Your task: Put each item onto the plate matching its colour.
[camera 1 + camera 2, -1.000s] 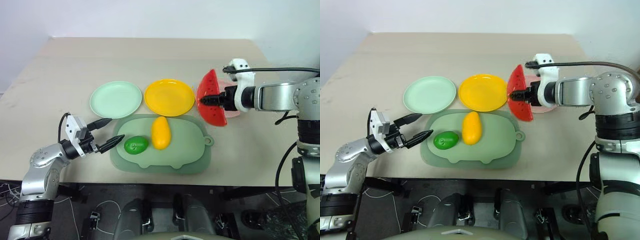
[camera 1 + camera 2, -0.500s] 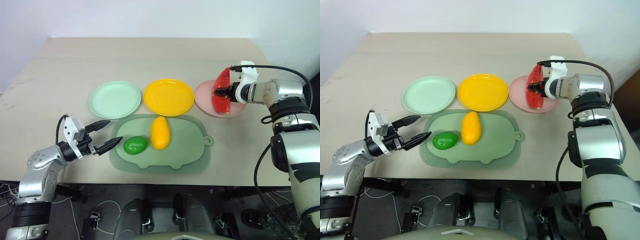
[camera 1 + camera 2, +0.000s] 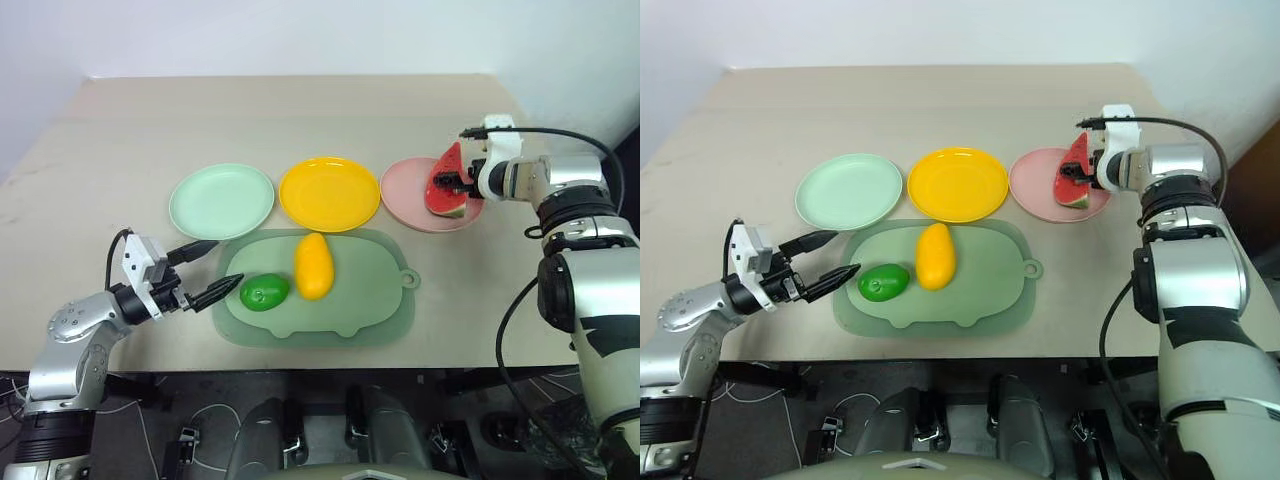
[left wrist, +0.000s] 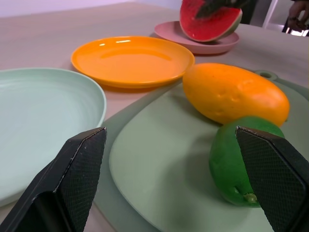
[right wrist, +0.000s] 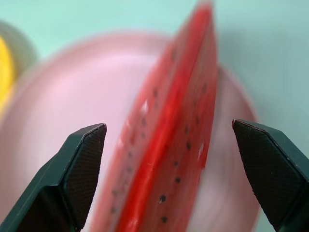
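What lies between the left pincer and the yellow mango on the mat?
The glossy green round toy fruit lies on the sage green mat, between the open left pincer and the yellow oval toy mango, in the left eye view.

We take this for a lab test station: a bare beige tabletop [image 3: 300, 110] against a blank white wall [image 3: 300, 35], loose cables [image 3: 200, 420] underneath.

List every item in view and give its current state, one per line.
Watermelon: on its rind on the pink plate, between open fingers.
Mango: lying on the mat.
Green fruit: on the mat.
Yellow plate: empty.
Mint plate: empty.
Left claw: open.
Right claw: open.
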Robot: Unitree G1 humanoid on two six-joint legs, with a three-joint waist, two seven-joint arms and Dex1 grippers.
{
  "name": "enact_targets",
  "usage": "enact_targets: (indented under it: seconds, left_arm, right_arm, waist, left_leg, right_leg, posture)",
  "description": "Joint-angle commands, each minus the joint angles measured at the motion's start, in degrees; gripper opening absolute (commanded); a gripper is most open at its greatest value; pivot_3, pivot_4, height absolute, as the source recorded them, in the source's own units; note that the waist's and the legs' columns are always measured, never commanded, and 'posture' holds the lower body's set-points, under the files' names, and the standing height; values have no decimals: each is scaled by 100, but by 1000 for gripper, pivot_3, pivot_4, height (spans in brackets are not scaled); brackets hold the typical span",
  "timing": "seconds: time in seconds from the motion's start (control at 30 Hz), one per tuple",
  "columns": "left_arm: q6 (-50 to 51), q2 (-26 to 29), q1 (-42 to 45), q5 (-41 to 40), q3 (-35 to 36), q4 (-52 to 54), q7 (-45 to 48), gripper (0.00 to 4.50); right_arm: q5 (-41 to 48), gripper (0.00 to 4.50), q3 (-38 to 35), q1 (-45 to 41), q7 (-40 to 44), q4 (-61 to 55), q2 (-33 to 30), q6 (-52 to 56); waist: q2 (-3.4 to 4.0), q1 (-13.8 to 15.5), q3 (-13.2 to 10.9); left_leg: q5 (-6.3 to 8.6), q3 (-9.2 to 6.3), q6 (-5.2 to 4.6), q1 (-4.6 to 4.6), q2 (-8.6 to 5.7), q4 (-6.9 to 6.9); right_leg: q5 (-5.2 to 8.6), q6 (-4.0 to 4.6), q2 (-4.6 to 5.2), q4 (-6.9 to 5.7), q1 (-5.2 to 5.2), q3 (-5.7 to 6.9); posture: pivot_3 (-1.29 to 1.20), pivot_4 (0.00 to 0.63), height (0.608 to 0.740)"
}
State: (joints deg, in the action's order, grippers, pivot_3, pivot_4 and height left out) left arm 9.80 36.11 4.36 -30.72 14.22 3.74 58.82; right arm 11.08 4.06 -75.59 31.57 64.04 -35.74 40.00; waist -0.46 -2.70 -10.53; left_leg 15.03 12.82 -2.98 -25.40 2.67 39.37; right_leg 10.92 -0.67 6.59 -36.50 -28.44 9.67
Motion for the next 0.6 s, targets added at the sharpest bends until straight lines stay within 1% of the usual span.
enact_targets:
  seconds: [0.03, 0.07, 0.13, 0.2, 0.27, 0.4, 0.47, 0.53, 0.6]
  left_arm:
    - [-97, 94, 60, -67, 146, -57, 106, 4500]
    - [-113, 94, 70, -62, 153, -92, 127, 4500]
    - [-171, 104, 66, -47, 174, -179, 202, 4500]
    - [-245, 124, 49, -25, 202, -275, 282, 4500]
    - [-306, 140, 51, -4, 219, -352, 335, 4500]
    - [-362, 142, 83, -3, 208, -427, 370, 4500]
    - [-384, 130, 92, 8, 189, -436, 360, 4500]
    - [-389, 131, 99, 16, 167, -436, 359, 4500]
    - [-372, 133, 121, 16, 149, -432, 349, 4500]
  right_arm:
    - [-87, 4447, -105, -177, 370, -1041, -318, 214]
    - [-78, 4447, -158, -133, 406, -1287, -361, 280]
    - [150, 4447, -334, 35, 651, -2289, -541, 698]
    - [622, 4447, -541, 411, 855, -3688, -592, 1542]
    - [927, 4447, -592, 801, 857, -4791, -567, 2326]
    - [1297, 4447, -977, 1179, 396, -5882, -204, 3693]
    - [1440, 4447, -1180, 1271, 227, -6227, 2, 4226]
    - [1659, 4447, -1487, 1350, -6, -6567, 453, 4917]
    - [2038, 4447, -1558, 1545, -225, -6872, 769, 5227]
  waist:
    - [2, 12, -1]
    - [3, 16, -1]
    - [3, 20, -1]
    - [4, 22, 0]
    - [3, 17, 2]
    - [3, 14, 3]
    - [3, 16, 3]
    - [3, 23, 3]
    - [2, 21, 4]
  left_leg:
    - [0, 0, 0, 0, 0, 0]
    - [0, 0, 0, -1, -1, 0]
    - [0, -1, 1, -2, -1, 0]
    - [1, -2, 1, -4, -2, 0]
    - [1, -7, 1, -4, -1, -2]
    - [0, -8, 3, 0, 0, -1]
    - [-1, -7, 4, -2, -1, 0]
    - [-1, -7, 4, -5, -2, 0]
    - [-1, -7, 4, -5, -2, 0]
  right_leg:
    - [0, 0, 1, 0, -1, 0]
    - [0, 0, 3, 0, -1, 0]
    - [0, 1, 7, 0, -3, 0]
    - [0, 1, 11, 1, -6, 0]
    - [1, 2, 11, 1, -6, 1]
    - [0, 4, 14, -2, -4, 1]
    - [0, 5, 16, -3, -6, 1]
    - [0, 5, 16, -3, -9, 1]
    - [-1, 5, 16, -4, -8, 2]
  posture:
    - [0, 150, 696]
    - [0, 150, 696]
    - [0, 150, 696]
    - [0, 150, 696]
    - [0, 150, 696]
    - [0, 150, 696]
    - [0, 150, 696]
    - [0, 150, 696]
    - [0, 150, 696]
